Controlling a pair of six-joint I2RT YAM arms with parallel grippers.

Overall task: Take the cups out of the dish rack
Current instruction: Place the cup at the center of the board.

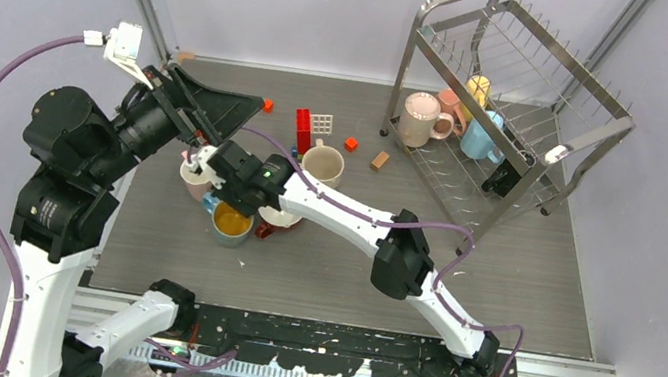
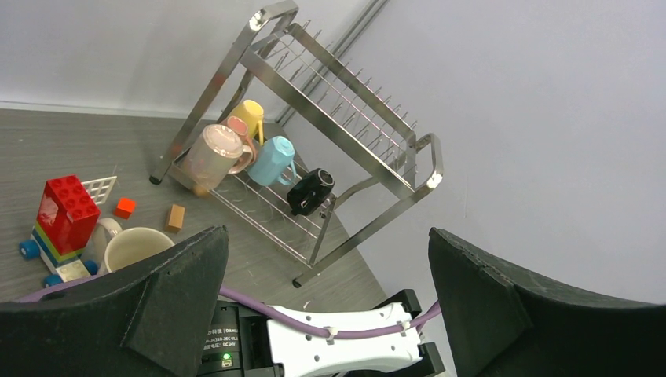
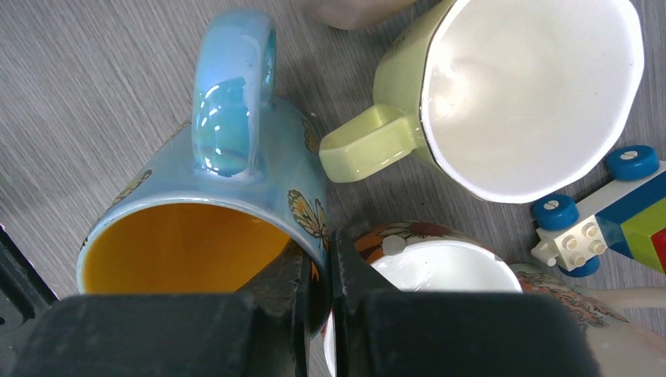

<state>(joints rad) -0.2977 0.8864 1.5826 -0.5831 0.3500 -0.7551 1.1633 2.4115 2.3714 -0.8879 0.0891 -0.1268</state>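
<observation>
At frame bottom the right hand (image 3: 320, 255) covers the near rim of the blue mug (image 3: 259, 188), pinching its wall; left hand (image 2: 323, 236) gapes wide.

The only writing that shows is a small white-printed label (image 2: 223, 338) on the black motor housing (image 2: 236, 353) of the right arm, at the near edge of the left wrist view. Its lower line seems to read "DC 24V". The lines above it are too small to make out.
</observation>
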